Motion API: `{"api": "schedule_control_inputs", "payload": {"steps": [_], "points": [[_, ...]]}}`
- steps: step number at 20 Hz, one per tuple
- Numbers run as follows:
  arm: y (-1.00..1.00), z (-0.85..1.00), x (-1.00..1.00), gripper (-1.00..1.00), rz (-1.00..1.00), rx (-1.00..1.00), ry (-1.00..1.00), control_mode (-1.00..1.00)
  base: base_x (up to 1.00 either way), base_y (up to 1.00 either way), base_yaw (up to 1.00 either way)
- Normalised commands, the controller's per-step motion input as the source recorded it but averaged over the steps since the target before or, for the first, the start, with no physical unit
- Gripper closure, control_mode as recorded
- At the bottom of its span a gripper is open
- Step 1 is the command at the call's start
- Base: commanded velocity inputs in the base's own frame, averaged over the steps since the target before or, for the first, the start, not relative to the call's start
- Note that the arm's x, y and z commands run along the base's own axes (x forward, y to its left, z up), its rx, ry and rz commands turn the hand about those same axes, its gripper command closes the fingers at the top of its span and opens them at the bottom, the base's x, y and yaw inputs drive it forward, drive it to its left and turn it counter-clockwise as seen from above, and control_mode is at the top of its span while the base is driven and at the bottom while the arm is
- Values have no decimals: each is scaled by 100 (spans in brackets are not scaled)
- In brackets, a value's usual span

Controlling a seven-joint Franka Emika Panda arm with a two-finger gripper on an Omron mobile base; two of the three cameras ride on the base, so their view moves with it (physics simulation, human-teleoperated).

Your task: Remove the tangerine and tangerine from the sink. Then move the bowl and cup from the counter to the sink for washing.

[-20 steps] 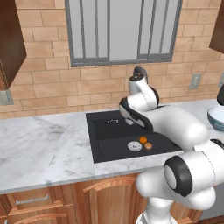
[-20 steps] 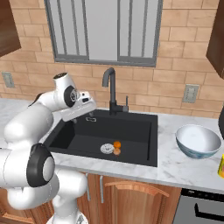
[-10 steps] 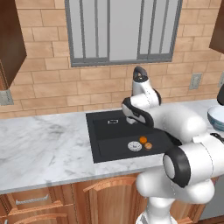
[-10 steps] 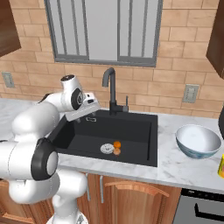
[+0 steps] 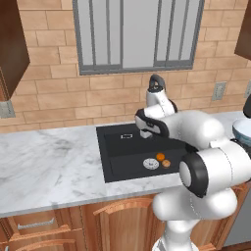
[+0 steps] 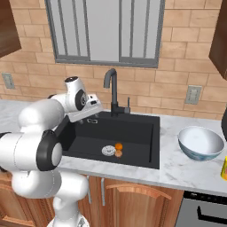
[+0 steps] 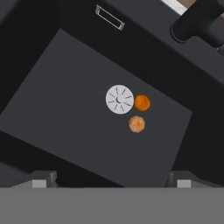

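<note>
Two tangerines lie on the floor of the black sink point(image 7: 65, 100) beside the silver drain point(image 7: 120, 98): a bright orange one point(image 7: 142, 103) and a duller one point(image 7: 137, 124). They also show as the bright tangerine point(image 6: 119, 146) and the dull tangerine point(image 6: 118, 153). My gripper point(image 7: 111, 178) hangs high above the sink's left part, open and holding nothing, well apart from the fruit. The white bowl point(image 6: 201, 142) sits on the marble counter point(image 6: 181, 170) right of the sink. The yellow cup point(image 6: 224, 168) peeks in at the right edge.
The dark curved faucet point(image 6: 112, 91) rises behind the sink, close to my hand's right. An overflow slot point(image 7: 109, 17) marks the sink's back wall. A long stretch of counter point(image 5: 49, 166) runs left of the sink below the brick wall.
My hand has swung slightly to the right, further over the sink. The jaws stay open. The tangerines, bowl and cup have not moved.
</note>
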Motion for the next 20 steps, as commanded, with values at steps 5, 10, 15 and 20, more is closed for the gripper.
{"api": "schedule_control_inputs", "payload": {"steps": [5, 10, 15, 20], "points": [[0, -13, 5, -100, -8, 0, 8, -100, 0, 0, 0], [2, -13, 3, -100, -10, 0, 6, -100, 0, 0, 0], [1, -9, 3, -100, -10, 0, 3, -100, 0, 0, 0], [0, -13, 4, -100, -4, 0, 0, -100, 0, 0, 0]]}}
